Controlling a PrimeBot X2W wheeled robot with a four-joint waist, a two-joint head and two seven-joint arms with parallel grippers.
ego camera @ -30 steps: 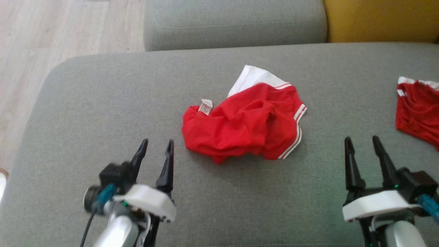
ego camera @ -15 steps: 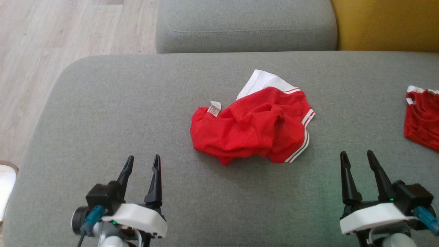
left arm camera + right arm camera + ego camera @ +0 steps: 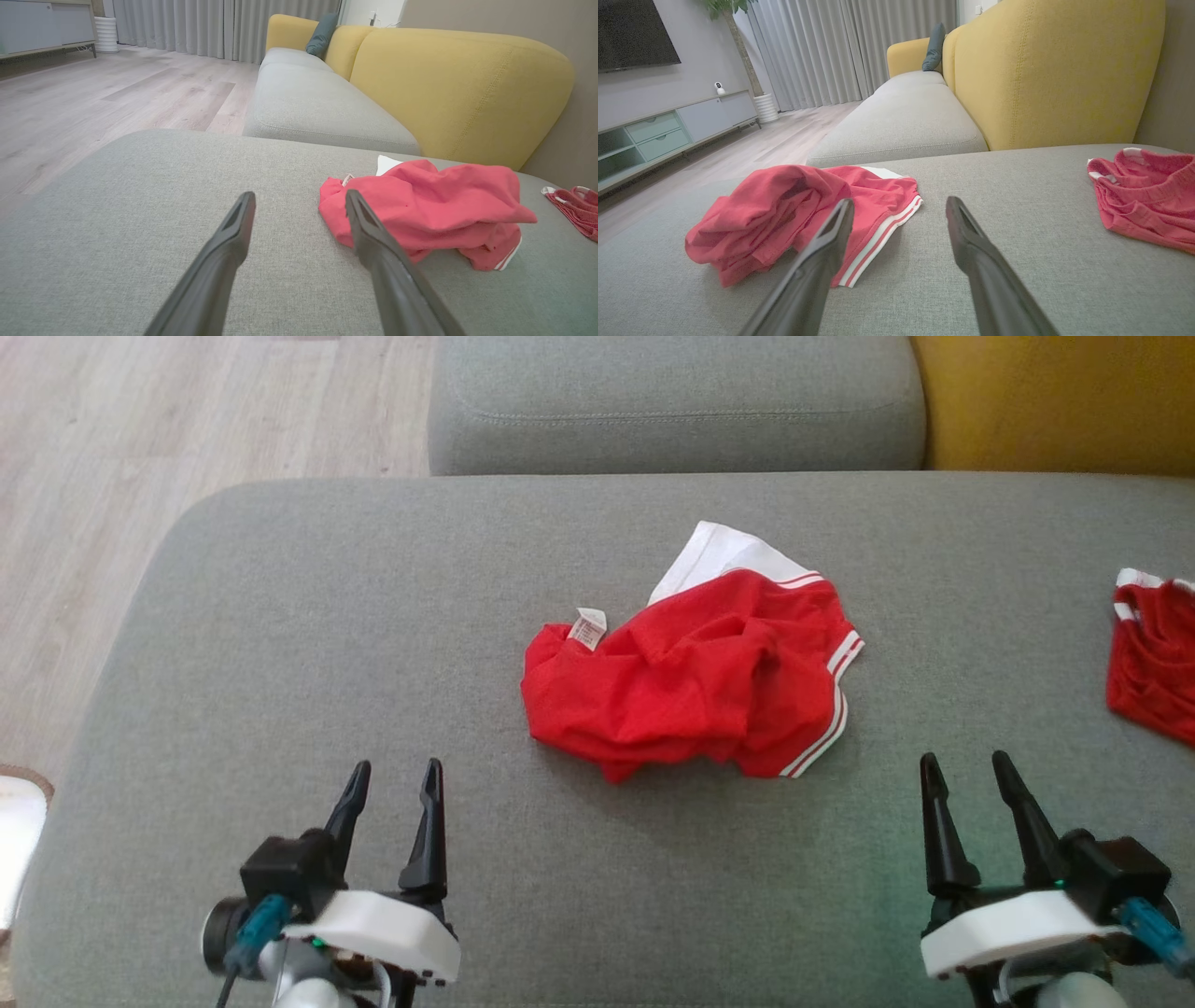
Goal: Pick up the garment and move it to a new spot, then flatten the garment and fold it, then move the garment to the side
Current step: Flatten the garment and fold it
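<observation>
A crumpled red garment point(image 3: 691, 686) with white stripes and a white tag lies bunched in the middle of the grey sofa cushion point(image 3: 373, 644); it also shows in the left wrist view point(image 3: 430, 210) and the right wrist view point(image 3: 794, 210). My left gripper point(image 3: 394, 780) hovers open near the cushion's front, to the garment's left and apart from it. At the front right my right gripper point(image 3: 963, 769) stands open too, empty, clear of the cloth.
A second red garment point(image 3: 1153, 658) lies at the cushion's right edge. Behind are another grey seat point(image 3: 672, 401) and a yellow backrest point(image 3: 1055, 401). Wooden floor point(image 3: 112, 457) lies left of the cushion.
The head camera shifted, so the whole scene slid slightly right and down. Both grippers drew back toward the cushion's front, still open; the garment lies as before.
</observation>
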